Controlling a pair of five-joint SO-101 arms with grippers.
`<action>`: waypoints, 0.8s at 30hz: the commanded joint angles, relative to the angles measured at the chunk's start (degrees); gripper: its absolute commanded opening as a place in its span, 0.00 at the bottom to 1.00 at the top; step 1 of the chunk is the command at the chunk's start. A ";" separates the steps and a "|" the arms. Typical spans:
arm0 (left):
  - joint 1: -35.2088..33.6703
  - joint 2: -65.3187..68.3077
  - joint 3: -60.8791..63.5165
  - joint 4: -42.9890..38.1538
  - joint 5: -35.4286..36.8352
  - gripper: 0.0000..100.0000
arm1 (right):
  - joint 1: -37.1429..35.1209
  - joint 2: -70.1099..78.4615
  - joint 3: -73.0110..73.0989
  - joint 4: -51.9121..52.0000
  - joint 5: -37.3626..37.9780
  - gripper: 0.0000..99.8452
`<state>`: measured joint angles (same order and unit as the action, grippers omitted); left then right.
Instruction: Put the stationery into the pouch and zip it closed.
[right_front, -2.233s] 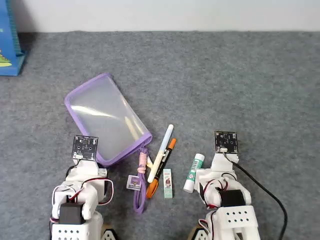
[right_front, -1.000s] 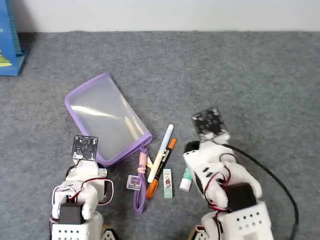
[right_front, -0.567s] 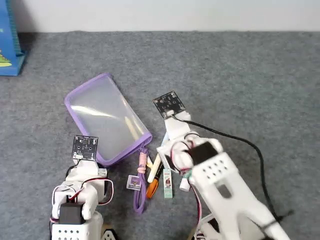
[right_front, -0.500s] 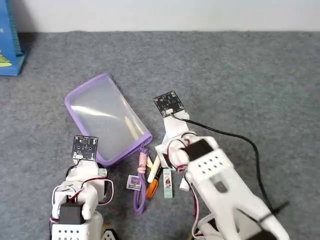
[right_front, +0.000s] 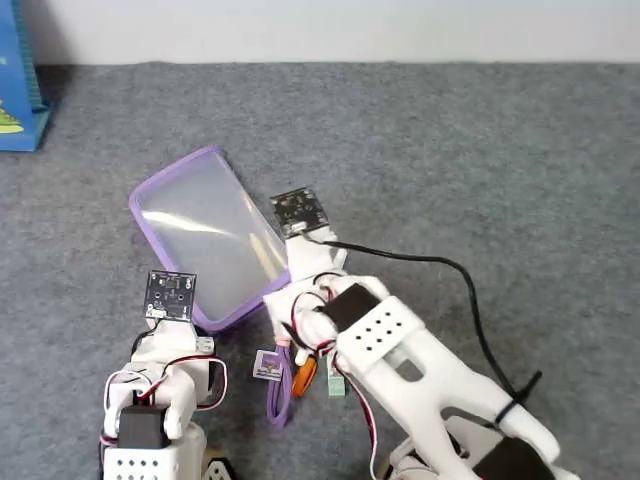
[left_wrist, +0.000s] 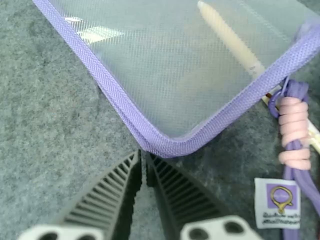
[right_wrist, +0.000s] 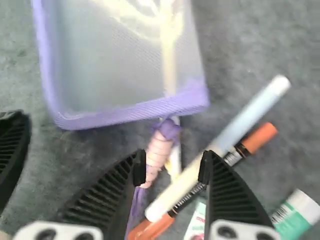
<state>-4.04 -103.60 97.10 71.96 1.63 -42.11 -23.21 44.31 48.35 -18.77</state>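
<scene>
The clear, purple-edged pouch (right_front: 200, 230) lies flat on the grey desk (right_front: 450, 150), at about 10 o'clock from the desk's middle. A pale pencil (left_wrist: 227, 37) shows through its clear face. The left gripper (left_wrist: 143, 159) sits just off the pouch's near corner, jaws almost together and holding nothing. The right gripper (right_wrist: 172, 162) hovers at the pouch's 5 o'clock corner. Its jaws are about half open over the strap's pink coil (right_wrist: 157, 152) and the ends of the white pen (right_wrist: 240, 125) and orange marker (right_wrist: 257, 136). A green-and-white glue stick (right_wrist: 295, 212) lies near them.

right arm (right_front: 380, 335) extended, jaws apart; left arm (right_front: 165, 385) folded.
</scene>
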 joint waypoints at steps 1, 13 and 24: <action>0.18 -0.62 -0.75 0.26 -0.35 0.02 | -0.75 2.07 -3.43 -2.95 -0.35 0.18; 0.18 -0.62 -0.75 0.26 -0.35 0.02 | -0.75 17.98 -10.02 -3.47 -0.53 0.18; 0.18 -0.62 -0.75 0.26 -0.35 0.02 | -0.57 21.85 -11.52 -3.03 -0.35 0.18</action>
<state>-4.04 -103.60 97.10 71.96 1.63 -42.64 -1.05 35.69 45.27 -18.77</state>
